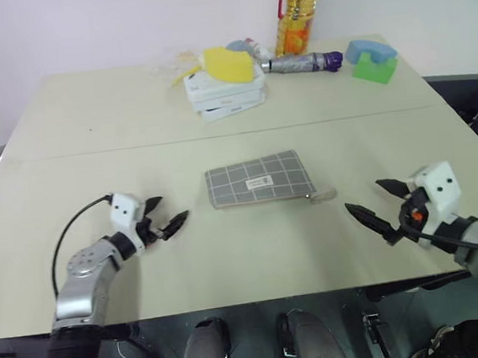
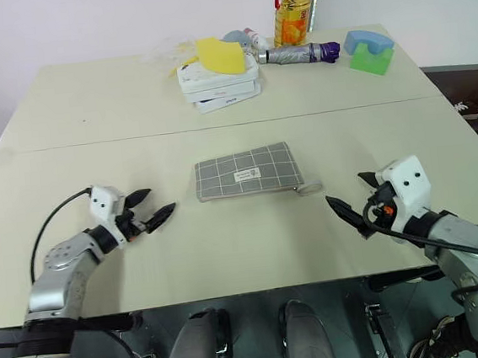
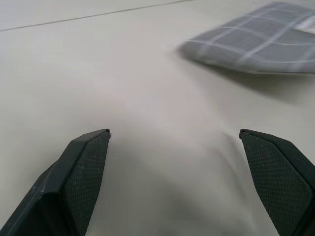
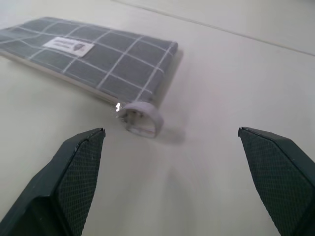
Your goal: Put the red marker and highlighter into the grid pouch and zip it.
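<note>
The grid pouch (image 1: 256, 180) lies flat in the middle of the table, grey with white lines and a small white label. Its ring zip pull (image 4: 142, 118) rests on the table at the pouch's right end. My left gripper (image 1: 170, 213) hovers low to the left of the pouch, open, with nothing between its fingers. To the right of the ring pull my right gripper (image 1: 363, 196) is open too and holds nothing. Both grippers point inward at the pouch and stand apart from it. The red marker and the highlighter are out of view.
At the back of the table stand stacked white boxes (image 1: 224, 91) with a yellow sponge-like thing (image 1: 232, 61) on top. Beside them are an oil bottle (image 1: 297, 8), a folded umbrella (image 1: 304, 63) and a blue-and-green block (image 1: 373, 60). The table's front edge runs just below both grippers.
</note>
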You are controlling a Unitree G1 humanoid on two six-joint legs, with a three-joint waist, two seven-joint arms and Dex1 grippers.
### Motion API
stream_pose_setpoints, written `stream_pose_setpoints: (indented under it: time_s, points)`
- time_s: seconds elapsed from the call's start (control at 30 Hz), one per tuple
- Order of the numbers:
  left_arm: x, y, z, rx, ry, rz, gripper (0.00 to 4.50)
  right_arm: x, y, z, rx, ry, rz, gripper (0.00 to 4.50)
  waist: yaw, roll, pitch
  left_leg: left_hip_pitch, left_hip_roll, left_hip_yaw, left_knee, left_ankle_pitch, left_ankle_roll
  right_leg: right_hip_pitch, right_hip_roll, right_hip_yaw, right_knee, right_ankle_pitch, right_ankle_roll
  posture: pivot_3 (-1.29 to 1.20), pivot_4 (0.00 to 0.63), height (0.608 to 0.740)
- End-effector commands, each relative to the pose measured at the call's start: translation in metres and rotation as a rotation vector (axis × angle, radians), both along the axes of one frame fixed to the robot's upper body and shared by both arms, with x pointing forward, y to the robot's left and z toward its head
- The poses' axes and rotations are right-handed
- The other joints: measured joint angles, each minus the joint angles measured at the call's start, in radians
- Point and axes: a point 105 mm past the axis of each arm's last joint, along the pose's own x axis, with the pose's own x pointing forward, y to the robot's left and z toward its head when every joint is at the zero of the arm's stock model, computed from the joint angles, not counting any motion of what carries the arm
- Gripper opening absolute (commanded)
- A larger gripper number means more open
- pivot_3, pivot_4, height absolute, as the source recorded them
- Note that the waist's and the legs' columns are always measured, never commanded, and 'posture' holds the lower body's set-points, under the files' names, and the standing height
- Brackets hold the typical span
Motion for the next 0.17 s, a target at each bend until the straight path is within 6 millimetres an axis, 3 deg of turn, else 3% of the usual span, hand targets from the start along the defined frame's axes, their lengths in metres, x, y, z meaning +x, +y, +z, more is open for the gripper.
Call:
stream_pose_setpoints:
  time_s: [0.03, 0.17]
  points:
    - [-0.0022, 0.0148, 0.0059, 0.028, -0.016, 0.049, 4.45, -0.0021, -0.0031, 0.0098, 0.008, -0.060, 0.019, 4.50, 0.000, 0.000, 0.000, 0.000, 0.000, 0.000, 0.000, 0.000, 0.000, 0.000, 0.000, 0.000, 0.000, 0.000, 0.000, 0.00, 0.150, 0.740]
    - [-0.0049, 0.0189, 0.0060, 0.054, -0.003, 0.056, 4.45, 0.0042, -0.0042, 0.0072, 0.024, -0.066, 0.013, 4.50, 0.001, 0.000, 0.000, 0.000, 0.000, 0.000, 0.000, 0.000, 0.000, 0.000, 0.000, 0.000, 0.000, 0.000, 0.000, 0.00, 0.150, 0.740]
